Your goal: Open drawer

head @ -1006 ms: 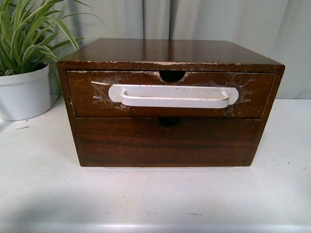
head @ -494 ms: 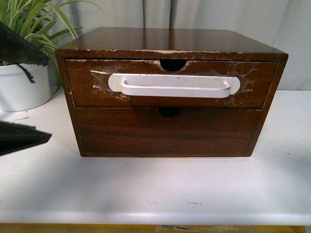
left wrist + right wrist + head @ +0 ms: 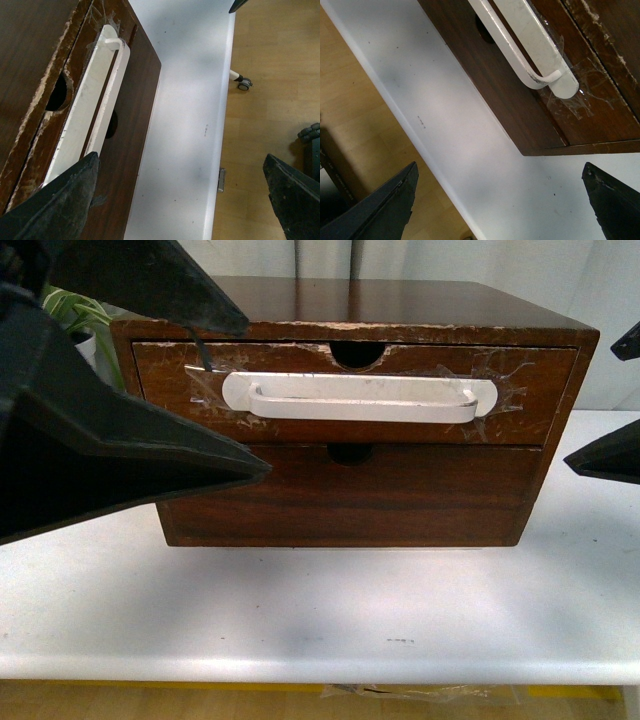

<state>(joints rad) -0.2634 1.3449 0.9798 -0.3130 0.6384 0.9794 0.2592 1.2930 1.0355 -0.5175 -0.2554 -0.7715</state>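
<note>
Drawer (image 3: 350,400): dark brown wooden front, glossy, sitting in the upper slot of a dark brown wooden two-drawer cabinet (image 3: 400,300); as far as the front view is showing, it is sitting pushed in.
Drawer edge: top edge is showing pale chips and scuffs; a half-round notch (image 3: 356,352) is cutting into it at mid-width.
Handle: long white bar handle (image 3: 360,398) is running across most of the front, its rounded ends lying under wrinkled clear tape (image 3: 505,390). The paint is looking scratched near one bend in the right wrist view (image 3: 540,77).
Lower front: plain dark wood drawer front (image 3: 350,490) is sitting directly below, with no handle, only a small dark notch at its top edge.
Location: the cabinet is standing on a white desk (image 3: 300,620), set back from its near edge and facing the camera.
Left fingers (image 3: 100,440): black, spread wide apart, holding nothing; they are hovering in front of the cabinet's left end. The left wrist view (image 3: 60,205) is showing the handle running up from beside one tip.
Right fingers (image 3: 610,455): black, also spread apart and empty, hovering off the cabinet's right side, apart from it.
Background: a green-leaved plant (image 3: 75,308) is showing behind the left fingers, mostly hidden.
</note>
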